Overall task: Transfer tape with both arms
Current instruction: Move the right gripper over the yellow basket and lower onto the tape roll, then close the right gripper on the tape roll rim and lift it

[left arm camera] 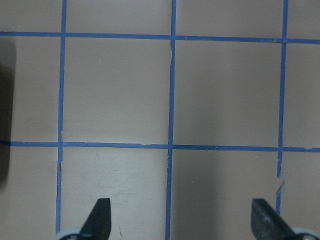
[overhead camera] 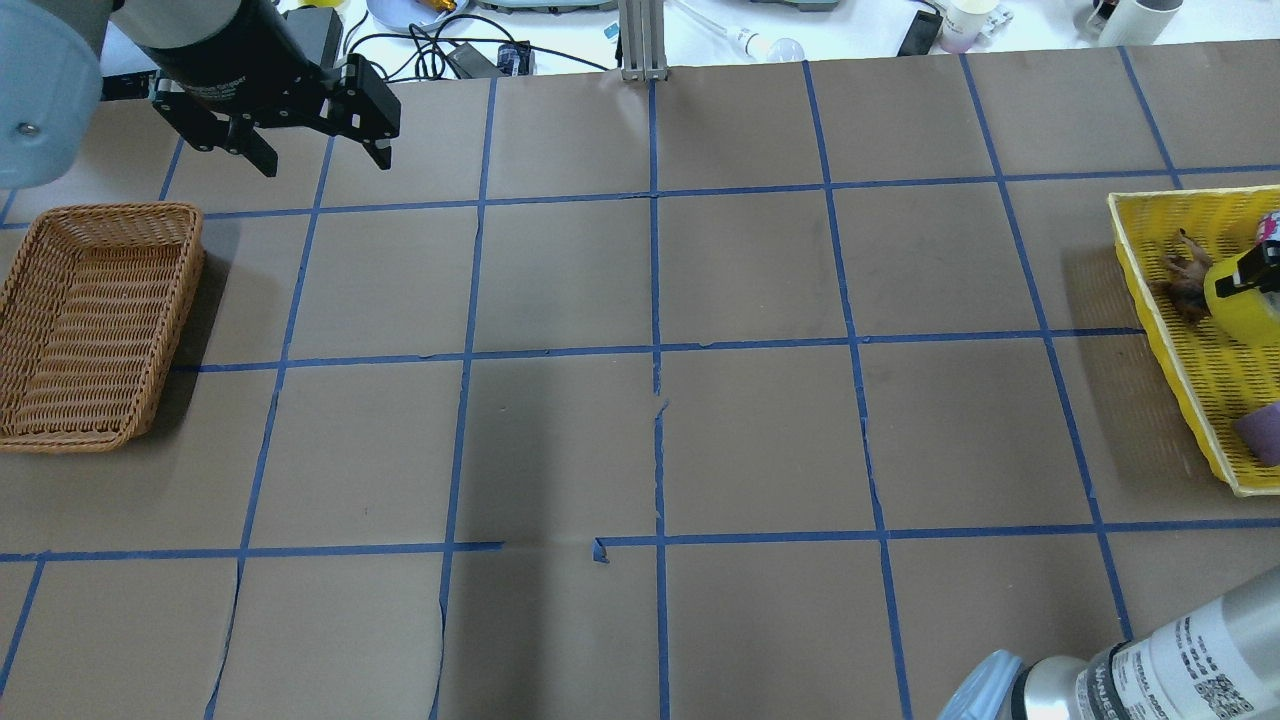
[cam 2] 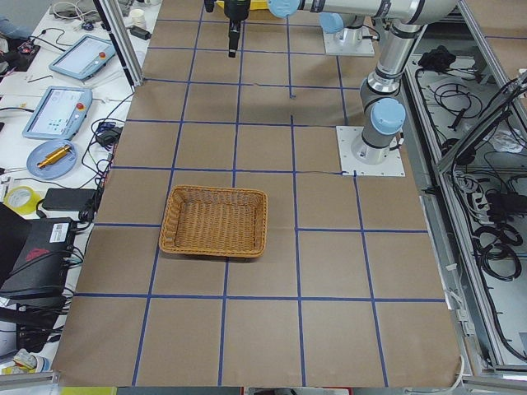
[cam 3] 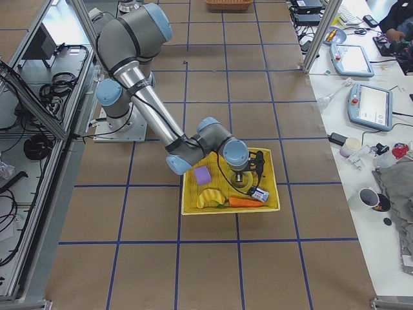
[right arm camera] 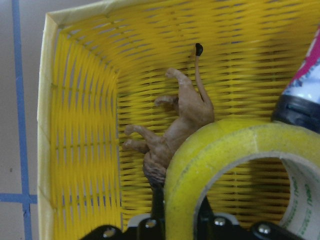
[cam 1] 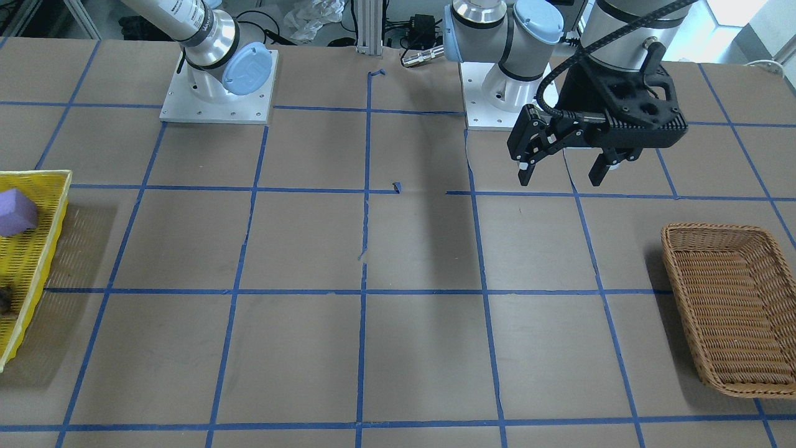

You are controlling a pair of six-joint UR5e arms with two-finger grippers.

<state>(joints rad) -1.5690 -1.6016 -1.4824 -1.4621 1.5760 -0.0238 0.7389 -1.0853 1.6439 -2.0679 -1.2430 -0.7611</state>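
Observation:
The yellow tape [right arm camera: 210, 150] fills the right wrist view, with its pale inner core to the right. It rests in the yellow tray [right arm camera: 50, 125]. My right gripper [right arm camera: 177, 225] is shut on the roll's wall, one finger inside the ring and one outside. In the overhead view the tape [overhead camera: 1235, 305] shows at the right edge, in the tray [overhead camera: 1150, 290]. My left gripper [cam 1: 563, 174] is open and empty, hovering above the table near its base, far from the tape. It also shows in the overhead view [overhead camera: 320, 160].
The tray holds a brown toy lion [right arm camera: 175, 130], a purple block [cam 3: 202, 175], a banana [cam 3: 210, 197], a carrot [cam 3: 245, 201] and a bottle [right arm camera: 305, 95]. A wicker basket [overhead camera: 90, 320] stands on the robot's left side of the table.

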